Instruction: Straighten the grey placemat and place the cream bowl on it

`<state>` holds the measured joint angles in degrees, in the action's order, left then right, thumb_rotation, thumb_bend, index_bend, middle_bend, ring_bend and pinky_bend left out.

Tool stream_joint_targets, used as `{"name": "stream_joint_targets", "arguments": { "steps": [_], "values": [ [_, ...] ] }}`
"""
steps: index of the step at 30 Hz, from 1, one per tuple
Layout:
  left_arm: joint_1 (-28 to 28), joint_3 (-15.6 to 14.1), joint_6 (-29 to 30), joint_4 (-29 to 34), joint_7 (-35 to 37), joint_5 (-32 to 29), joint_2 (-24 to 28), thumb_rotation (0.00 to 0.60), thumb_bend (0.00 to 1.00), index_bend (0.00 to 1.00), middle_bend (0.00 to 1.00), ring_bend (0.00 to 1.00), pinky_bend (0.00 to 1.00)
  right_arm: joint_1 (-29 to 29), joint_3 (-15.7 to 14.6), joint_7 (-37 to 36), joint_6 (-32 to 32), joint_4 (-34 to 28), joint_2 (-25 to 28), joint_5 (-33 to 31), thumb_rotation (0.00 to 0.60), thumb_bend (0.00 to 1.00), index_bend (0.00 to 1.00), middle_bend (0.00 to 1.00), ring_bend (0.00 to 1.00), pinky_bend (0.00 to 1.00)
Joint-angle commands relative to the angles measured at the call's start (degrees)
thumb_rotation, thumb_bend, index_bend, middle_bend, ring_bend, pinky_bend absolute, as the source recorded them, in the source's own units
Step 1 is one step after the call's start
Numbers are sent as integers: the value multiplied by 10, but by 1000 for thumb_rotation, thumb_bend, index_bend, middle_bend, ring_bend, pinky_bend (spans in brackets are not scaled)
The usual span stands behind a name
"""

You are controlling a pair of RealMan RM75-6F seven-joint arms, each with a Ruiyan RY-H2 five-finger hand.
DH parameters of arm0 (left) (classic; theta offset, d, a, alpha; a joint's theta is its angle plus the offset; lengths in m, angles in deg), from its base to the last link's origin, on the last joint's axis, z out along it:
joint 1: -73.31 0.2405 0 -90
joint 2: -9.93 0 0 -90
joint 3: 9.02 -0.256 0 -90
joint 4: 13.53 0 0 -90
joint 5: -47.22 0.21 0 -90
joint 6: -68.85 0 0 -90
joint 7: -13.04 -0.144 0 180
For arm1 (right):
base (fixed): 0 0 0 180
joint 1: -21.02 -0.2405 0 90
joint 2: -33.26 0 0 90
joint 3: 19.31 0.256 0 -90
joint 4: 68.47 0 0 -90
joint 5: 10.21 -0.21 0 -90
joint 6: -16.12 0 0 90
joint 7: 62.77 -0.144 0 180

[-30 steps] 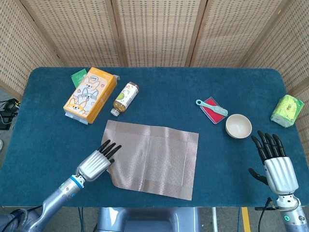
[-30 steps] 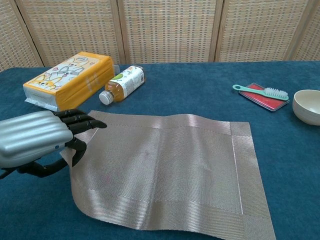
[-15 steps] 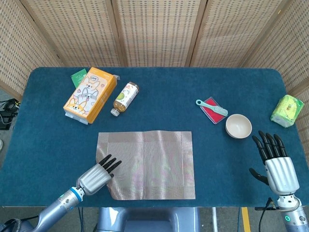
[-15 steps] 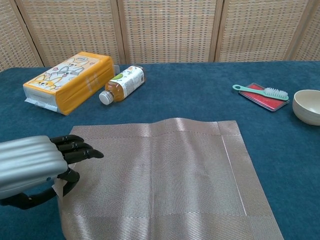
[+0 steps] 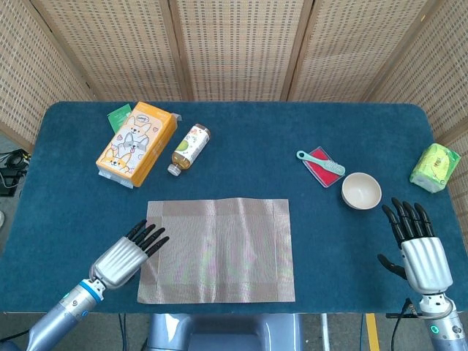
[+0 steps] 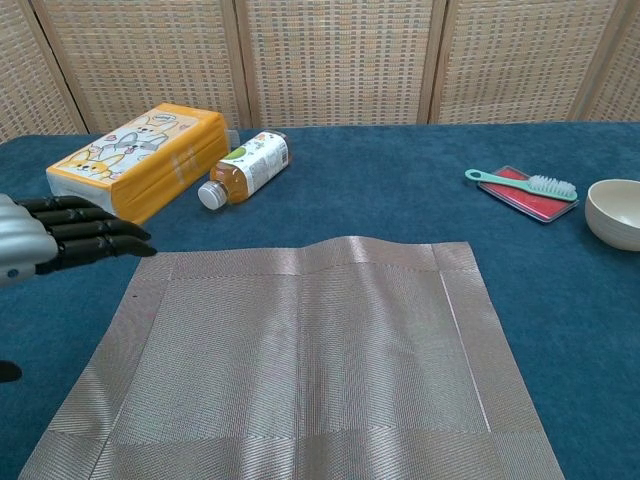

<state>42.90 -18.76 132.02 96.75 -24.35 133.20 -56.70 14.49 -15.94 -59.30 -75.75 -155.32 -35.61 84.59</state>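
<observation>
The tabletop (image 5: 241, 139) is covered in matt blue, carpet-like cloth. A finely woven, faintly shiny weave is shown by the grey placemat (image 5: 218, 250), and a smooth glazed finish by the cream bowl (image 5: 361, 190). The left hand (image 5: 126, 253) is cased in brushed silver metal, with black fingers (image 6: 85, 240).

A rectangular table covered in dark blue carpet-like fabric (image 5: 241, 139) with rounded corners fills the scene. Behind it stand folding screens of woven tan wicker in wooden frames (image 5: 234, 44). Grey floor (image 5: 9, 146) shows at the left edge, bearing what may be black cables (image 5: 11, 167). Lighting is even.
</observation>
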Motion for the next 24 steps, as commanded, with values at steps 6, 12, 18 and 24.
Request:
{"name": "stream_joint_targets", "arguments": {
  "steps": [6, 12, 18, 24],
  "values": [
    [59, 47, 136, 7, 120, 4, 51, 600, 0, 0, 0, 0, 0, -16, 13, -8, 45, 2, 3, -39, 600, 0, 0, 0, 0, 0],
    [92, 99, 202, -12, 112, -71, 42, 600, 0, 0, 0, 0, 0, -68, 38, -31, 168, 12, 15, -114, 600, 0, 0, 0, 0, 0],
    [107, 124, 211, -22, 136, -123, 31, 600, 0, 0, 0, 0, 0, -133, 62, -39, 303, 42, 12, -186, 600, 0, 13, 0, 0, 0],
    [111, 137, 199, -38, 162, -142, 27, 600, 0, 0, 0, 0, 0, -191, 77, -30, 410, 107, -29, -251, 600, 0, 131, 0, 0, 0]
  ]
}}
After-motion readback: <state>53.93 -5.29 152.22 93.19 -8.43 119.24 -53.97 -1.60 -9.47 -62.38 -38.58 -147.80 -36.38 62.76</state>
